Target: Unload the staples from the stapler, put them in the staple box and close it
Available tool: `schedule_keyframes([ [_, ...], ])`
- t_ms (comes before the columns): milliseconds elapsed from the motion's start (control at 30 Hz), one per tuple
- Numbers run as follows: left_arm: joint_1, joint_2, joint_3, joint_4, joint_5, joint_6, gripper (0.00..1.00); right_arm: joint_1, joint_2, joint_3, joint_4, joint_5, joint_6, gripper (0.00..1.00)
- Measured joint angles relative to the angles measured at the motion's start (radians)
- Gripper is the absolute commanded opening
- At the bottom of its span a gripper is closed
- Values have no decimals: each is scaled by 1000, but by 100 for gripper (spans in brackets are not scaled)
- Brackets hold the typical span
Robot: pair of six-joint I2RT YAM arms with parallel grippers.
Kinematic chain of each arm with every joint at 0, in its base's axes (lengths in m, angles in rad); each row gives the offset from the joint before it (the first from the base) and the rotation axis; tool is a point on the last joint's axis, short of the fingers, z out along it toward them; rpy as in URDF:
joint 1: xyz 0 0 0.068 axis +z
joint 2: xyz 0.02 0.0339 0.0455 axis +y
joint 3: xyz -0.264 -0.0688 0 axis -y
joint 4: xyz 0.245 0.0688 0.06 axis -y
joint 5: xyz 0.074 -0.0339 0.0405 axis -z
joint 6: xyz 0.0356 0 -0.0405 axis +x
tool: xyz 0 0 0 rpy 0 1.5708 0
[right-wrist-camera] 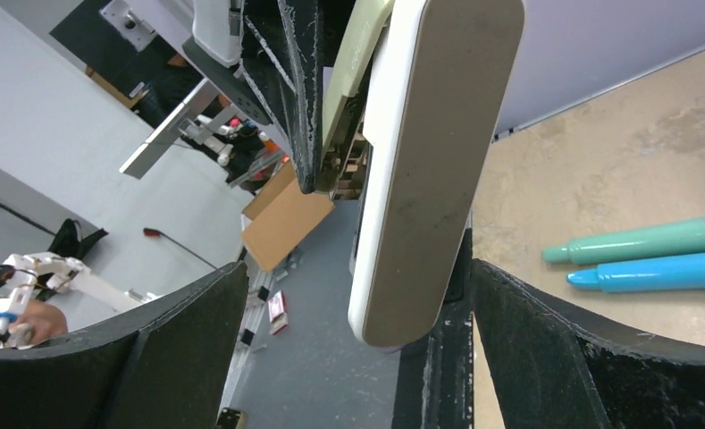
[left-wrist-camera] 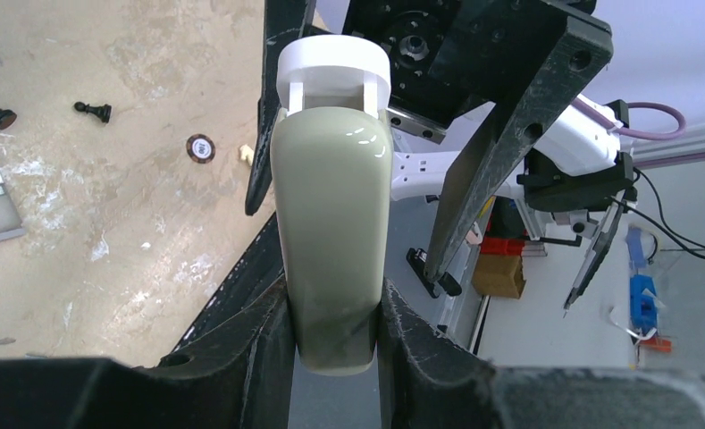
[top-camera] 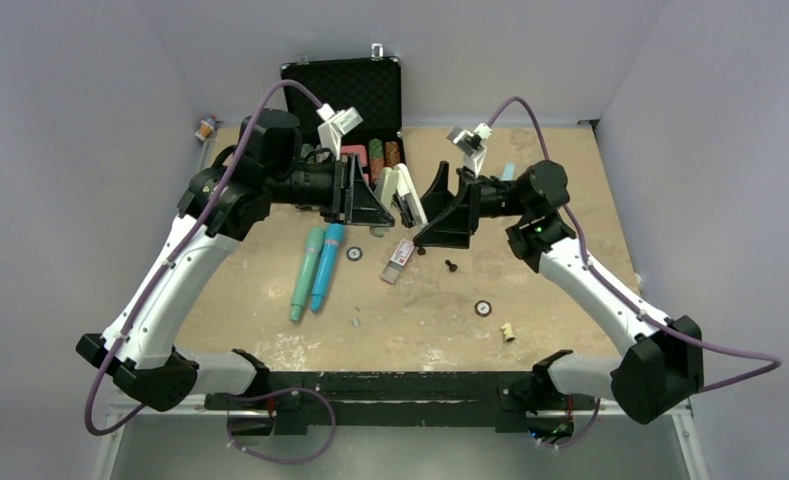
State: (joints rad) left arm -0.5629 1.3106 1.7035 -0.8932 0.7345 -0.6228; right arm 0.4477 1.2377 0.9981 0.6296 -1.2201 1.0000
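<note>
The left fingers [left-wrist-camera: 261,344] hold the stapler [left-wrist-camera: 333,241] up over the counter [top-camera: 550,290], already swung open. The right fingers [right-wrist-camera: 188,340] are wide on both sides of its base (I cannot tell if they touch). No staples look pulled out yet.

Pale grey-green and white stapler [top-camera: 402,195]; hinged open in a V; lifted in mid-air.

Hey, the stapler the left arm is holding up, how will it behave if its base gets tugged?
Probably swings: the stapler hangs splayed open, so its base likely pivots. Its glossy top looks slippery and might slide between the jaws of the left gripper.
</note>
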Motion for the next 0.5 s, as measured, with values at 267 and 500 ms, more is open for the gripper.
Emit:
schedule_keyframes([
  [267, 0, 0, 0, 16, 0, -14, 0, 18, 44, 0, 126, 18, 101, 98],
  [500, 0, -10, -14, 18, -1, -20, 0, 18, 47, 11, 162, 29, 138, 71],
])
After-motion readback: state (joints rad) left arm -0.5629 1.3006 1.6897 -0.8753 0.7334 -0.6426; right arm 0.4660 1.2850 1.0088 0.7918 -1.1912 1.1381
